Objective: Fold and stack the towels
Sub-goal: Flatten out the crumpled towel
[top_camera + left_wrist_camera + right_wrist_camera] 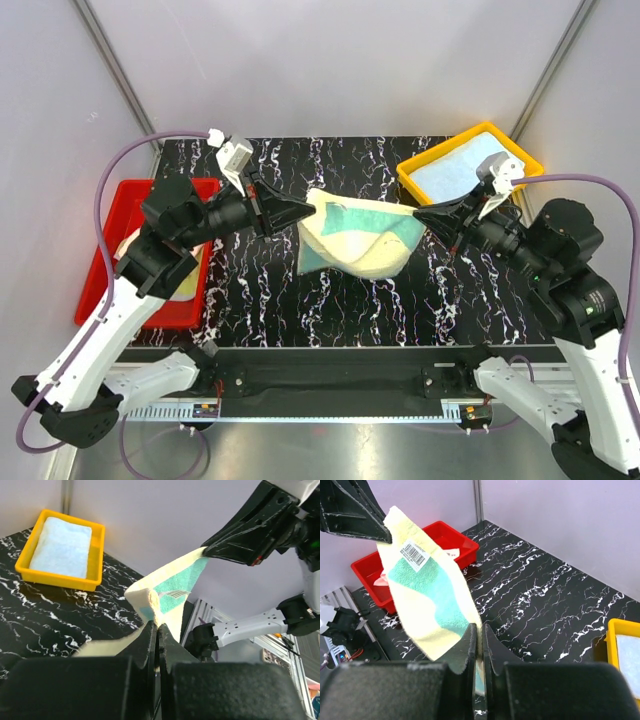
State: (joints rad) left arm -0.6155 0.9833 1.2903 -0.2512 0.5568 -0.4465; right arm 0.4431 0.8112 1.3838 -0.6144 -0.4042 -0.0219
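Note:
A pale yellow and teal towel (362, 236) hangs stretched in the air between both grippers above the middle of the black marble table (300, 300). My left gripper (308, 209) is shut on its left corner, seen in the left wrist view (158, 624). My right gripper (420, 215) is shut on its right corner, seen in the right wrist view (480, 629). The towel (427, 600) carries a barcode label near the far corner. A folded light blue towel (462, 168) lies in the yellow tray (412, 172). More towels (190, 275) lie in the red tray (115, 215), partly hidden by the left arm.
The yellow tray (95, 555) stands at the back right of the table, the red tray (452, 540) at the left. Grey walls close in the back and sides. A metal rail (330, 385) runs along the near table edge.

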